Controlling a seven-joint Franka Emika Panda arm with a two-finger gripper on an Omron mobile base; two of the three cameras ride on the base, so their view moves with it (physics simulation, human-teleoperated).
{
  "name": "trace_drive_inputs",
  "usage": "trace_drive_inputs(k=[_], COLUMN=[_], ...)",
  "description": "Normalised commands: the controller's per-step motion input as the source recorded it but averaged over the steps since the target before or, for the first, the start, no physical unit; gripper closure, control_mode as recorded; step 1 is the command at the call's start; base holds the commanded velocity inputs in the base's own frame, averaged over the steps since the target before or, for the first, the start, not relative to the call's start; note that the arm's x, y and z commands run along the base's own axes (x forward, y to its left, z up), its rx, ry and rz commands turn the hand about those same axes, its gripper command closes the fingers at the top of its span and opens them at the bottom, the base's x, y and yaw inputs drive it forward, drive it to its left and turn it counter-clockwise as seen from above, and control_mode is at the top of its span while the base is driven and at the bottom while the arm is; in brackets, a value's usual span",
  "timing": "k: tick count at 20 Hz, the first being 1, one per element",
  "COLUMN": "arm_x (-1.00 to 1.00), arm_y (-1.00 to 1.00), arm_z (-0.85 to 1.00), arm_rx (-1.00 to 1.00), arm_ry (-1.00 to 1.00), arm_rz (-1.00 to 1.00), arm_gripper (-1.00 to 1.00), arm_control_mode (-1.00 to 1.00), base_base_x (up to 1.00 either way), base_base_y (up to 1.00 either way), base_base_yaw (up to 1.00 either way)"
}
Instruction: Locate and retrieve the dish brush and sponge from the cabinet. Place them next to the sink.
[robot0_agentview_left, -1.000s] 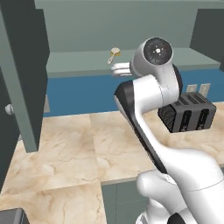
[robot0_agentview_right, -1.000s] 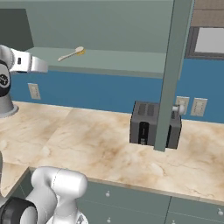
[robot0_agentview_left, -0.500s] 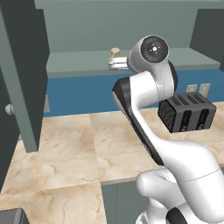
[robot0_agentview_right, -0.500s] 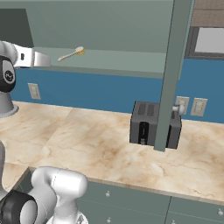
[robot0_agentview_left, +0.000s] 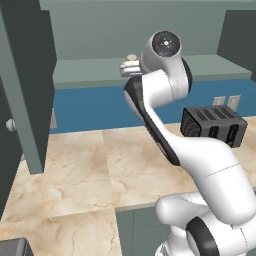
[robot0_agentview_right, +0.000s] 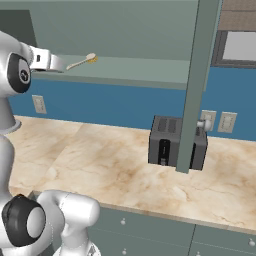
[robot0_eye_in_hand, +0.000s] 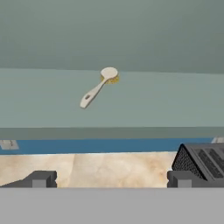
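Observation:
The dish brush (robot0_eye_in_hand: 97, 86) lies on the pale shelf of the open cabinet (robot0_eye_in_hand: 175, 105), its round whitish head farther in and its handle angled toward me. In the right base view the dish brush (robot0_agentview_right: 82, 61) rests just beyond my gripper (robot0_agentview_right: 56, 63), which is level with the shelf edge. My gripper (robot0_eye_in_hand: 110, 180) is open, its dark fingertips (robot0_eye_in_hand: 41, 179) wide apart with nothing between them, a short way from the brush. In the left base view my gripper (robot0_agentview_left: 129, 67) is at the shelf front. The sponge and the sink are out of view.
A black toaster (robot0_agentview_right: 172, 142) stands on the marble counter (robot0_agentview_right: 100, 165) against the blue wall. The right cabinet door (robot0_agentview_right: 200, 85), with a white knob (robot0_agentview_right: 202, 124), stands open in front of it. The left door (robot0_agentview_left: 25, 85) stands open on the left. Grey-green drawers (robot0_agentview_right: 150, 235) run below.
The arm has lifted and reached forward, bringing the open gripper up to the shelf edge and nearer the dish brush. The brush has not moved.

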Motion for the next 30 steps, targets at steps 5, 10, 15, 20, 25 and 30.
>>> trace_drive_inputs(k=[5,10,15,20,25,30], arm_x=[0.47,0.43,0.42,0.38,0.33,0.39], arm_y=[0.0,0.0,0.0,0.01,0.09,0.15], arm_z=[-0.1,-0.11,-0.08,-0.02,-0.01,-0.03], arm_rx=[0.0,0.0,0.0,0.0,0.0,0.0], arm_ry=[-0.04,-0.04,0.0,0.0,0.0,0.0], arm_rz=[0.0,0.0,0.0,0.01,0.01,0.0], arm_gripper=[-1.0,-1.0,-1.0,-1.0,-1.0,-1.0], arm_control_mode=[-1.0,-1.0,-1.0,-1.0,-1.0,-1.0], base_base_x=[0.0,0.0,0.0,0.0,0.0,0.0], base_base_y=[0.0,0.0,0.0,0.0,0.0,0.0], base_base_yaw=[0.0,0.0,0.0,0.0,0.0,0.0])
